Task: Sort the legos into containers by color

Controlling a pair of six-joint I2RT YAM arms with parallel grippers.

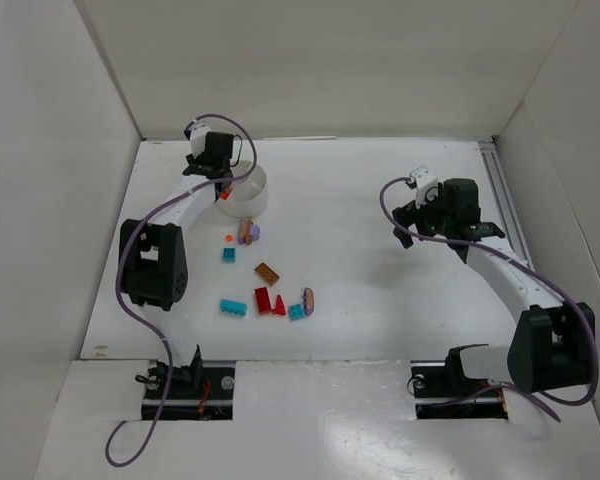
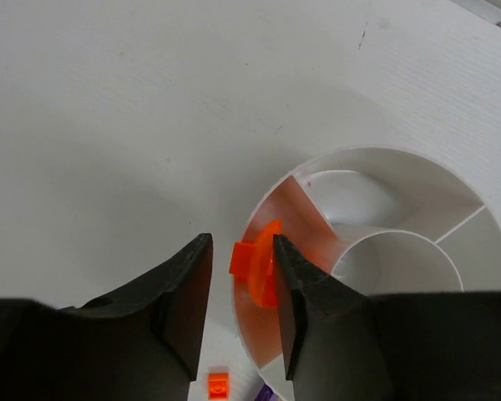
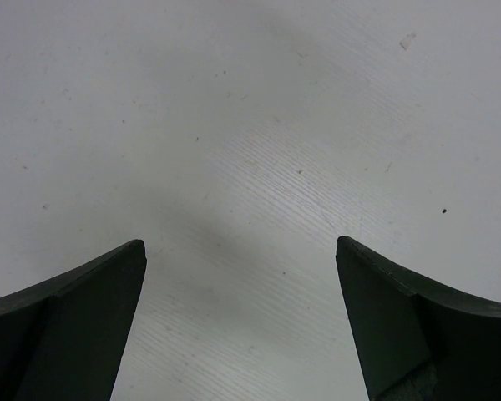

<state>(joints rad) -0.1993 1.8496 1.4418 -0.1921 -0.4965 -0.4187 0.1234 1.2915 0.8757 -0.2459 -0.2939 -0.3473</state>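
Note:
My left gripper [image 2: 242, 246] hangs over the near-left rim of the white round dish [image 2: 384, 154], which also shows in the top view [image 1: 258, 198]. A bright orange lego [image 2: 257, 263] lies against its right finger, above an outer compartment. A gap shows between the lego and the left finger, so the jaws stand open. The dish's other compartments in view are empty. Loose legos lie on the table: a small orange one [image 1: 229, 238], a purple and brown one [image 1: 248, 232], teal ones [image 1: 233, 306], a brown one [image 1: 268, 271] and a red one [image 1: 268, 301]. My right gripper [image 3: 240, 246] is open and empty over bare table.
White walls enclose the table on the left, back and right. A small orange brick [image 2: 219, 384] and a purple piece [image 2: 265, 393] lie just beside the dish below my left fingers. The right arm [image 1: 450, 215] sits at the middle right, far from the legos.

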